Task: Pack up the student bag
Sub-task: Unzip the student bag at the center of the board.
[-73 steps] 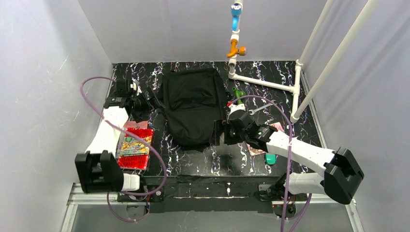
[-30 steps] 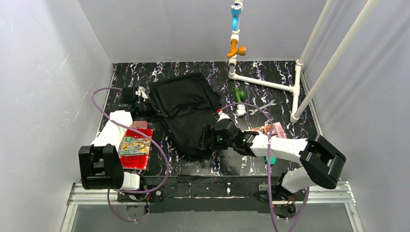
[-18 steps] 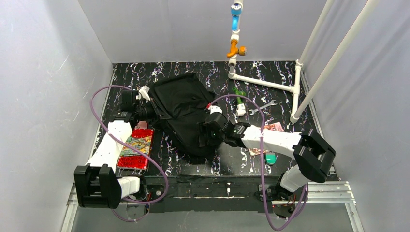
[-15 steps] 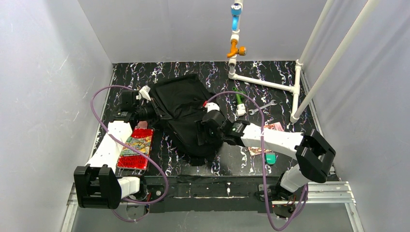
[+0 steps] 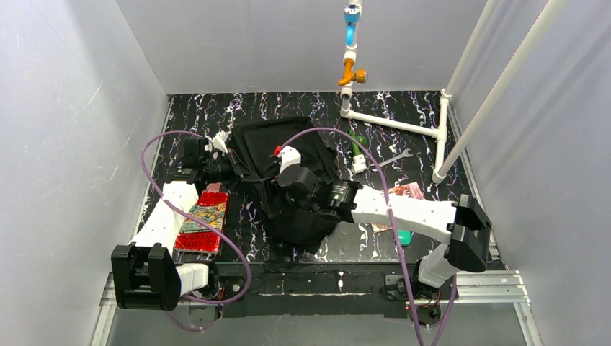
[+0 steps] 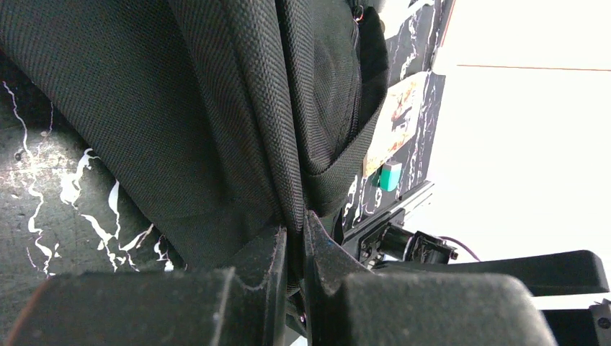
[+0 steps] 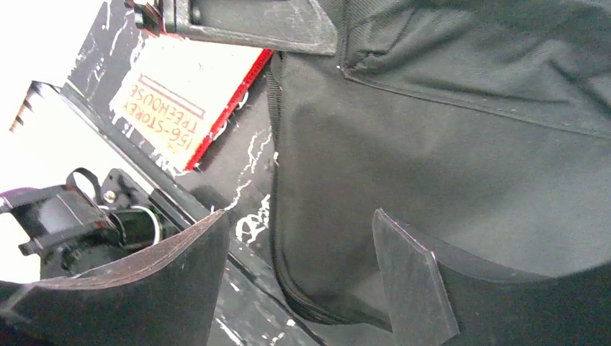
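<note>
The student bag [image 5: 292, 155] is a big black fabric backpack, bunched up at the middle of the mat. My left gripper [image 5: 232, 167] is at its left edge. In the left wrist view the left gripper [image 6: 294, 241] is shut on a fold of the student bag [image 6: 216, 101], with fabric pinched between the fingers. My right gripper [image 5: 284, 193] reaches over the bag's near part. In the right wrist view the right gripper [image 7: 299, 223] is open, and the rounded corner of the student bag [image 7: 447, 158] lies between its fingers without being squeezed.
A red book [image 5: 202, 220] lies left of the bag and shows as the red book [image 7: 180, 108] from the right wrist. A green-handled tool [image 5: 354, 148], a wrench [image 5: 393, 158], a pink card [image 5: 409, 190] and a teal block [image 5: 403, 236] lie to the right. A white pipe frame [image 5: 393, 124] stands at the back right.
My right arm has swung left over the bag, its jaws narrowing a little. The bag has shifted a little to the right and turned straighter. The left gripper has kept its hold.
</note>
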You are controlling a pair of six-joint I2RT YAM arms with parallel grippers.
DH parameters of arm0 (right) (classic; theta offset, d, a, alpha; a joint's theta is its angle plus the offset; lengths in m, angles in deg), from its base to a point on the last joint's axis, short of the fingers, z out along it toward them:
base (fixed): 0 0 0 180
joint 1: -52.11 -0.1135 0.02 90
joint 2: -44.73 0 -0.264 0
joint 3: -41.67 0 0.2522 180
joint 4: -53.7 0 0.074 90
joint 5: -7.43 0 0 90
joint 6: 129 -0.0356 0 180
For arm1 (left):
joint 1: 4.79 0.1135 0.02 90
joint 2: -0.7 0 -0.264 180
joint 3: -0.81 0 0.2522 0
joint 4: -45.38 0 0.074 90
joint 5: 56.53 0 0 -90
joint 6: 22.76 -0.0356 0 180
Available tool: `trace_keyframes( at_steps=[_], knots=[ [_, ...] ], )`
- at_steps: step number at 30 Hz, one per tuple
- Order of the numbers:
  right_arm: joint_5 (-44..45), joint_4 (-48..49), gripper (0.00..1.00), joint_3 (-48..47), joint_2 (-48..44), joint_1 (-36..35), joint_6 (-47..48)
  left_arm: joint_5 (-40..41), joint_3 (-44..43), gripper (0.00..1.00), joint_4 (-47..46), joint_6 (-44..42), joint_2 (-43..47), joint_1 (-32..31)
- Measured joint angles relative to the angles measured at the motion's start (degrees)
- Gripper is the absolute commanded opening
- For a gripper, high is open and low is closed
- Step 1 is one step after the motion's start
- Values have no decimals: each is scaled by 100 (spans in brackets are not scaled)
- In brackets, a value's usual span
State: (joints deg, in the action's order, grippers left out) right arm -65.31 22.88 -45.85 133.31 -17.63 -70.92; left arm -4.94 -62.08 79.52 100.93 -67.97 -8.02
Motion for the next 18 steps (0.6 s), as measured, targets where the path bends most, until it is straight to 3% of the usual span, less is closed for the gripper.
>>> trace_keyframes(
  at_steps=[7, 9, 15, 18],
  knots=[
    [568, 9, 70, -448, 813, -170, -450, -90, 0, 0, -66, 48, -120, 0],
    [723, -42, 56, -492, 984, -177, -387, -103, 0, 0, -68, 55, -127, 0],
    [815, -39, 38, -503, 1075, -199, -341, -105, 2, 0, -66, 59, -142, -2],
    [763, 96, 19, -433, 1043, -203, -339, -103, 2, 0, -70, 59, -146, -2]
  ],
)
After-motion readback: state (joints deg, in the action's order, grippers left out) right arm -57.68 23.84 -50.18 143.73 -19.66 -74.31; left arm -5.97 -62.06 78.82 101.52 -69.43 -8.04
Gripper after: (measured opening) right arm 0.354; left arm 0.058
